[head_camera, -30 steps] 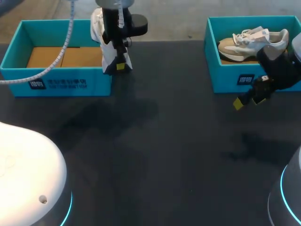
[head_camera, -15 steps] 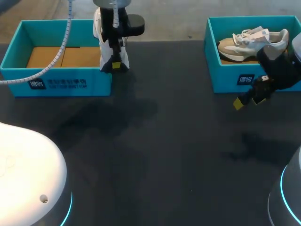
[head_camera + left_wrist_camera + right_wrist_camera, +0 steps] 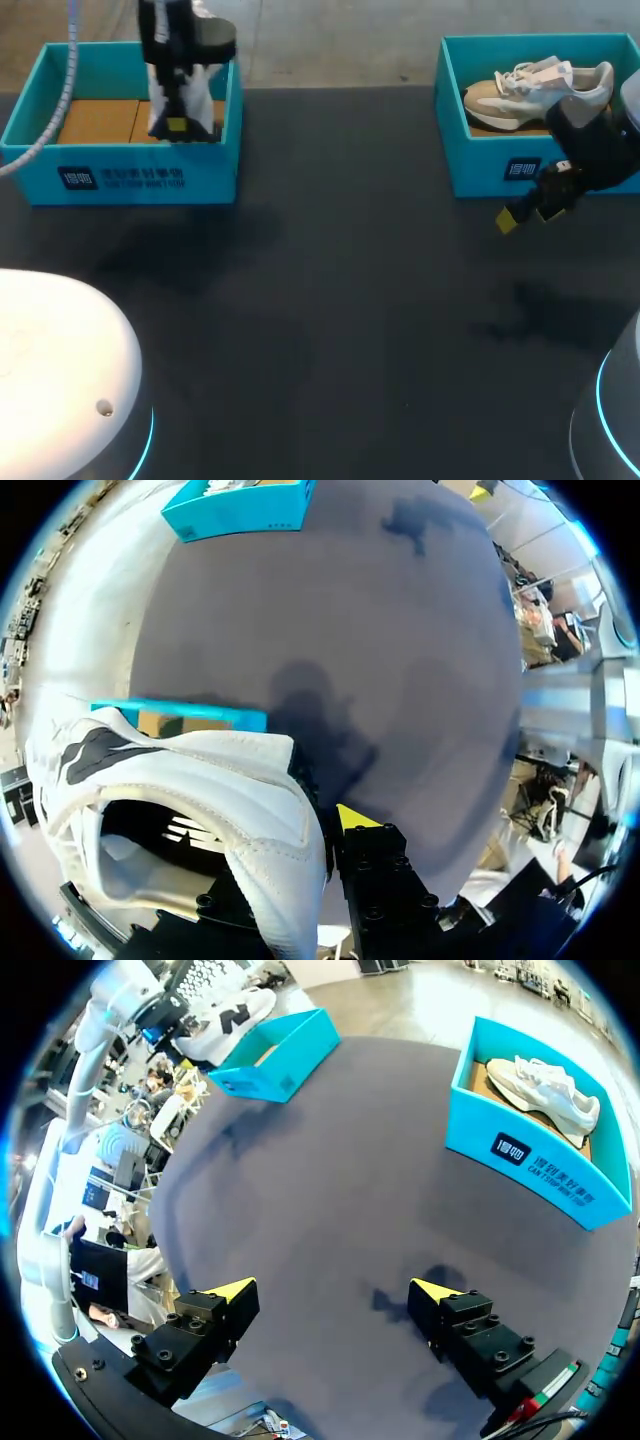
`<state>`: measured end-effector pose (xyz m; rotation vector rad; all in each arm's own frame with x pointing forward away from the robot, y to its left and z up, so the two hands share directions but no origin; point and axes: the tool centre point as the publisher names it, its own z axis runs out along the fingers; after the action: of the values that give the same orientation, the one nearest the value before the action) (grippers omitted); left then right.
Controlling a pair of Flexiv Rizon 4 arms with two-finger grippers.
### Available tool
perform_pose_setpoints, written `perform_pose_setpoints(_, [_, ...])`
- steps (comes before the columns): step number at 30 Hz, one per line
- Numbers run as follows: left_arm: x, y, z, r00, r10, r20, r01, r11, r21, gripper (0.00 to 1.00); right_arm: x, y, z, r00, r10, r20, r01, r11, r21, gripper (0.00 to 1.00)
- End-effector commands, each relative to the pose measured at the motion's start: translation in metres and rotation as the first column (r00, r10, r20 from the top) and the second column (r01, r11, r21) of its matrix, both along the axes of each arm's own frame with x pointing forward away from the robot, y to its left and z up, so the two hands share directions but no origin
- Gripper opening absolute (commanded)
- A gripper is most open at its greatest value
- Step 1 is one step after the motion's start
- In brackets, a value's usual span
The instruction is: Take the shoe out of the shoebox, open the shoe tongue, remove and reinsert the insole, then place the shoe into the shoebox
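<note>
Dark desk [image 3: 330, 300] seen from above, arms entering from either side; left gripper [image 3: 178, 126] clenched on a white shoe [image 3: 200, 98] with dark side markings, gripping the edge of the shoe's opening, one finger inside and one yellow-tipped finger outside; shoe held on end, hanging over the right end of the left shoebox [image 3: 130, 178], a teal box with a brown floor at the desk's far left; cannot tell whether the shoe touches that floor; right gripper [image 3: 528, 214] released, fingers spread wide with nothing between them, hovering over bare desk just in front of the right shoebox [image 3: 480, 170], a matching teal box at the far right; second shoe [image 3: 540, 85], beige and white with white laces, lying lengthwise inside that box, apart from the gripper.
</note>
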<state>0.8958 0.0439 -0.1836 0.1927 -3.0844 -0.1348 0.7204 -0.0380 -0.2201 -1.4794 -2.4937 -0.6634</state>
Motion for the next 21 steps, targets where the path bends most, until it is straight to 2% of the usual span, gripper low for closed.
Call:
perform_pose_setpoints(1, [0.003, 0.033, 0.001, 1.000, -0.001, 0.008, 0.002, 1.000, -0.031, 0.00, 0.000, 0.000, -0.001, 1.000, 0.000, -0.001, 0.000, 1.000, -0.001, 1.00])
perform_pose_setpoints(9, [0.026, 0.075, -0.005, 0.999, 0.036, -0.010, -0.036, 0.999, -0.017, 0.00, 0.000, 0.000, -0.001, 1.000, 0.000, -0.001, 0.000, 1.000, -0.001, 1.00])
perform_pose_setpoints(21, [0.053, 0.139, 0.000, 0.996, 0.077, -0.039, -0.078, 0.996, -0.039, 0.00, 0.000, 0.000, -0.001, 1.000, 0.000, -0.001, 0.000, 1.000, -0.001, 1.00])
